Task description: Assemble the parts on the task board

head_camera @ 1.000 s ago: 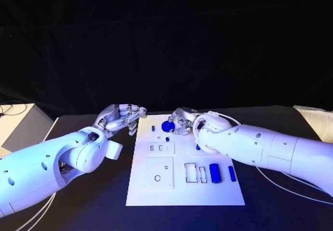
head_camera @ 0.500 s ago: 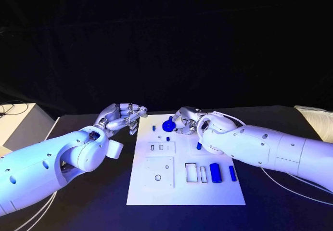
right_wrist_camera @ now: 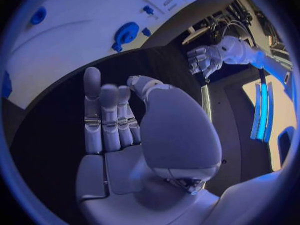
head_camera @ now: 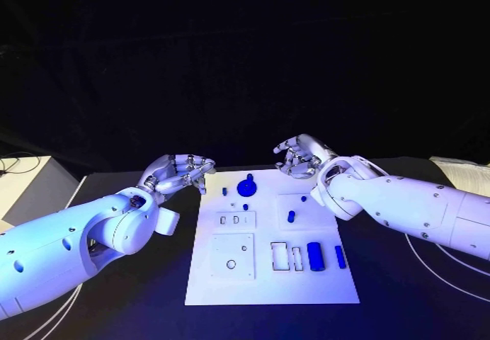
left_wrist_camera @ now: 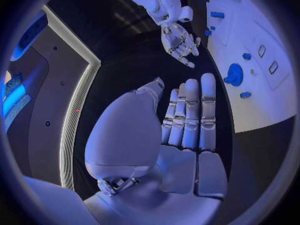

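the black surface carries the white task board, which lies flat at its middle, between the two arms; the board is the largest item and shows several recesses, some filled, some apparently vacant; in the near half of the board two rectangular outlines appear unfilled, and just beside them lie a thick blue cylinder and a thinner blue bar, both lying flat and, in my judgement, not yet seated; a square plate area on the robot's left side of the board shows small openings, contents too small to tell.

toward the far edge a round blue part sits on the board, with a small blue peg near it, another small blue piece closer in, and a short blue pin in the right-hand panel; whether these are seated or merely resting cannot be told.

judgement: the assembly is partial at best; the loose cylinder and bar and the vacant outlines remain to be dealt with.

the left hand hovers just off the board's far left corner, fingers curled loosely yet apart, holding nothing; its wrist view shows the fingers straight and side by side, palm bare; the right hand is raised above the board's far edge, fingers partly bent, nothing in it; its wrist view likewise shows a bare palm.

no brand, label or legible writing found on board, parts or arms.
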